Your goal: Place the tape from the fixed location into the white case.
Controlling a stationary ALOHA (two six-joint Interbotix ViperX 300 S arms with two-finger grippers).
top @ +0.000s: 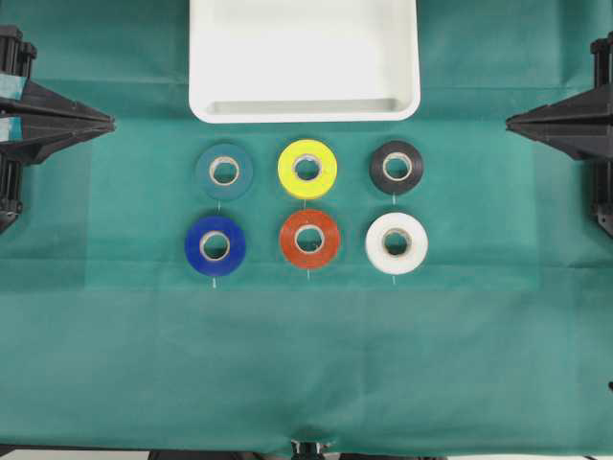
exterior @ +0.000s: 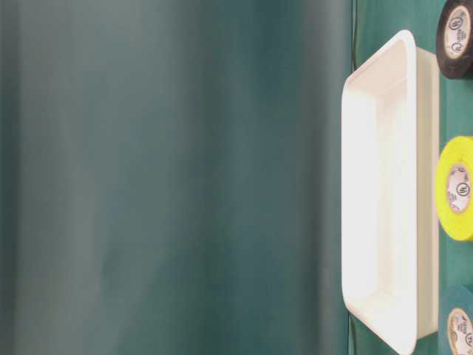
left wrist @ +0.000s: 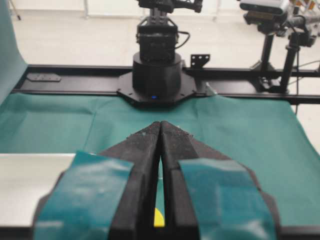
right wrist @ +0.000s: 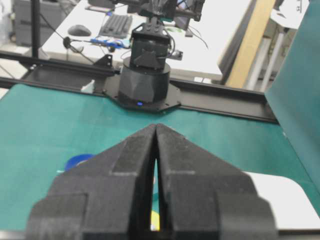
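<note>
Near row of rolls, left to right in the overhead view: royal-blue roll (top: pixel 215 245), red-orange roll (top: pixel 308 239), white roll (top: pixel 397 242). All lay flat on the green cloth (top: pixel 306 364) covering the desk, apart from each other.

Next row back: the tape (top: pixel 224 171), teal w/ pale core, sat at the left end, directly behind the royal-blue roll and just in front of the white case's front-left corner, not touching it. Yellow roll (top: pixel 306 169) in the middle, black roll (top: pixel 396 167) at the right end.

Far side, against the desk's far edge: the white case (top: pixel 305 107), shallow w/ raised rim & rounded corners. Nothing lay in it; interior was bare white in both the overhead and table-level views.

Labels: the cardboard cores carried a round printed logo & small text, seen in the table-level view on the black, yellow & teal rolls; too small to read.

Left pincer (top: pixel 107 122) hung at the desk's left edge, fingers pressed together, tips meeting, nothing between them; teal tape patches were stuck on its finger bases in the left wrist view. Right pincer (top: pixel 511 122) hung at the right edge, likewise pressed together & holding nothing. Both well apart from the rolls & the case.
</note>
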